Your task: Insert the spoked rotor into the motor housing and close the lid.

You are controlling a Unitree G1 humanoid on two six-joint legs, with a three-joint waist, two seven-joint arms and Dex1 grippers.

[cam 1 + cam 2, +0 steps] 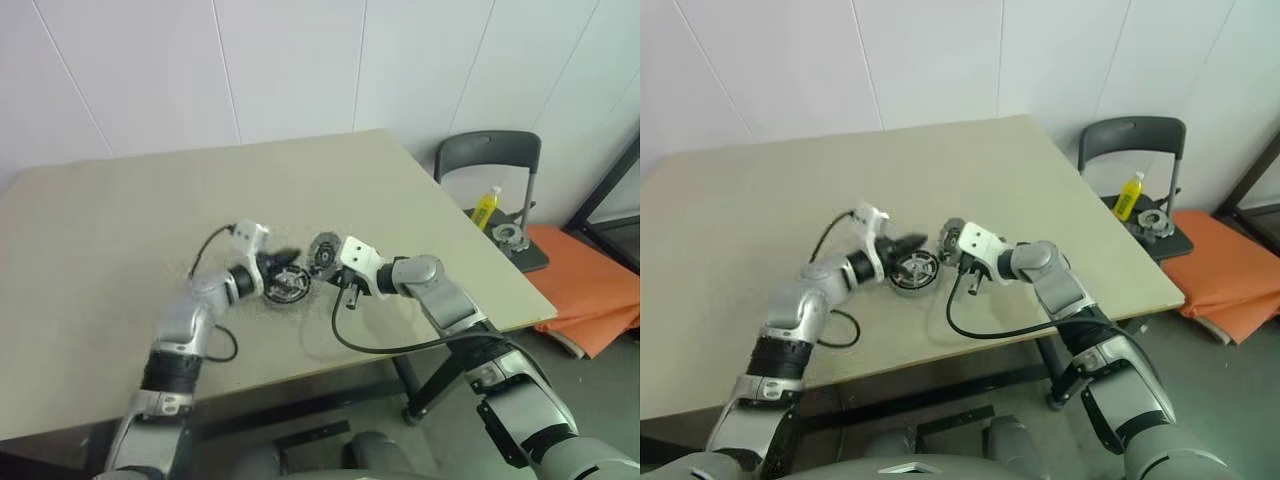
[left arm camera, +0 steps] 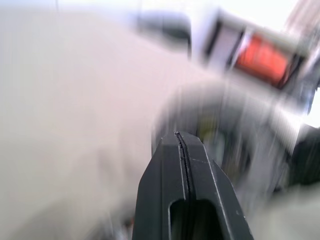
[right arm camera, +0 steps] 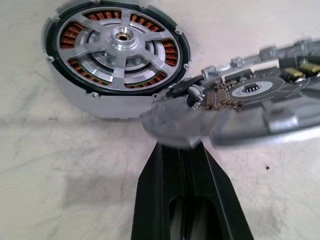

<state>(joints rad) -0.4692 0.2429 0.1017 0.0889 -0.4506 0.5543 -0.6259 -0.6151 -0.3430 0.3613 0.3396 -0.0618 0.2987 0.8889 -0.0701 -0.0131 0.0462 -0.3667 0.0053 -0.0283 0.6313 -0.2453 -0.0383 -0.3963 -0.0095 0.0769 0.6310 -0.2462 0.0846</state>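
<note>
The motor housing (image 3: 75, 97) sits flat on the beige table (image 1: 120, 230), with copper windings showing between the arms of the spoked rotor (image 3: 120, 42), which is seated inside it. My right gripper (image 3: 182, 147) is shut on the edge of the lid (image 3: 252, 92) and holds it tilted just beside the housing, with the lid's circuit-board side showing. In the head views the lid (image 1: 323, 253) stands on edge to the right of the housing (image 1: 288, 286). My left gripper (image 1: 288, 257) is shut on nothing and hovers just above the housing, pointing toward the lid.
Black cables (image 1: 350, 340) trail from both wrists over the table's near edge. To the right of the table, a dark chair (image 1: 490, 155) carries a yellow bottle (image 1: 485, 207) and a metal part (image 1: 510, 236). An orange pad (image 1: 585, 290) lies on the floor.
</note>
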